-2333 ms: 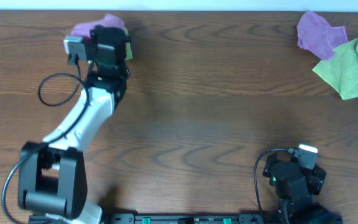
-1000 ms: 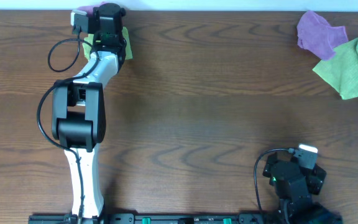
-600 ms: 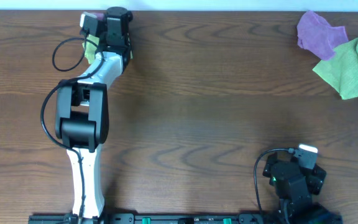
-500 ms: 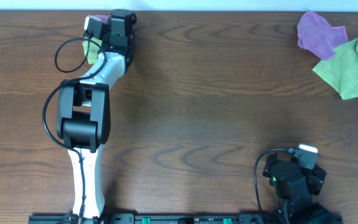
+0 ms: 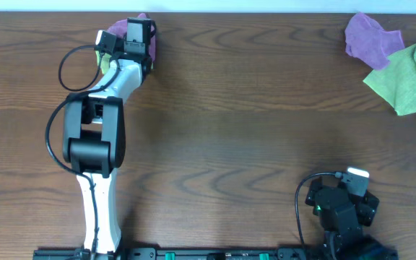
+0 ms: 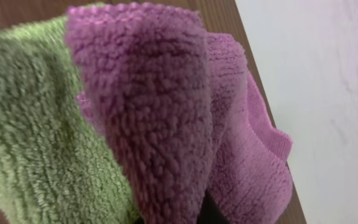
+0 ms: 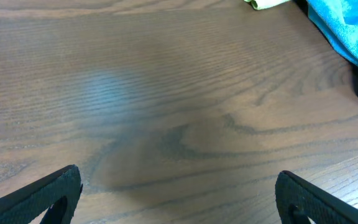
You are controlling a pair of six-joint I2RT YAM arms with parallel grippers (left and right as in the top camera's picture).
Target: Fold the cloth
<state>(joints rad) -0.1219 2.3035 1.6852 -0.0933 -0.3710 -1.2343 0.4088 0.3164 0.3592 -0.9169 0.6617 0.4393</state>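
Left gripper (image 5: 139, 29) is pinched shut on the cloth (image 6: 154, 118), bunched up hard against the green cloth (image 6: 36, 130), maybe partly over it. Right gripper (image 7: 178, 186), jaws wide, sits well away from it, so left's nearer.

Purple cloth (image 6: 148, 112) bunching up close to the lens, with a green cloth (image 6: 36, 137) beside it.
The cloth is standing in a thick, fuzzy fold through the middle of the view, its rounded top reaching nearly to the upper edge and its base narrowing toward the bottom edge. A lighter layer of it is trailing off to the right, ending in a stitched hem. The green cloth is pressing against the fold's left side and covering the left of the view. A strip of brown tabletop (image 6: 219, 12) is showing at the top, and a pale, faintly marbled surface (image 6: 316, 93) is lying beyond its edge on the right. A dark sliver (image 6: 205, 213) is peeking out under the fold, too small to identify.
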